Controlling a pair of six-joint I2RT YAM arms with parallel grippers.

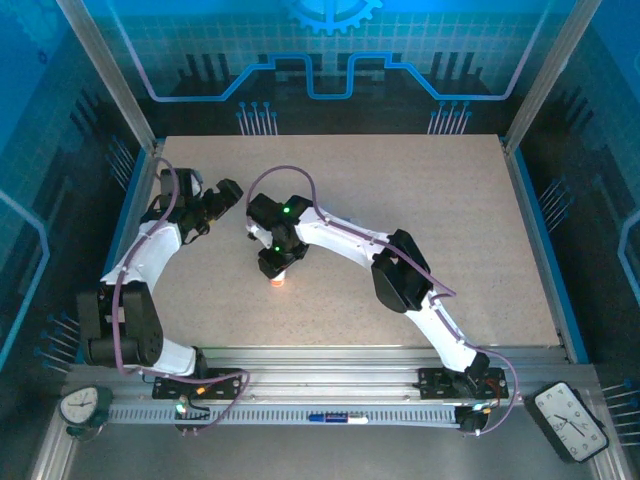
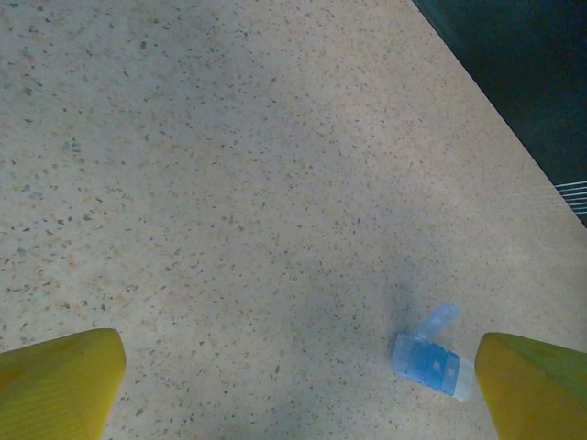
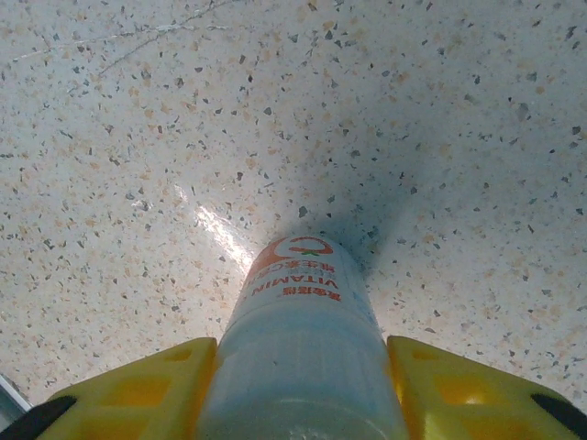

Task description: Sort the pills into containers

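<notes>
Got bottle [image 3: 298, 284] pinched in right gripper [image 3: 301, 367], pads [image 3: 138, 385] flush on both sides, centre-table. Can't tell whether base sits on table [image 1: 450, 200] or just off it. Left gripper [image 2: 298, 367] fully released, hovering left of centre. Found box [image 2: 426, 362] flat on table below it, just beside one finger [image 2: 537, 385], one lid [image 2: 440, 321] flipped up.

Risks:
- Gripping smooth round plastic, so expect slip or twist on lift.
- Can't confirm cap on or off. If off, could dump pills on first tilt.
- Aiming at narrow compartments with only one lid seen up, so likely misses and bounce-outs.
- Not pinning box with anything, so expect skating if bumped.
</notes>
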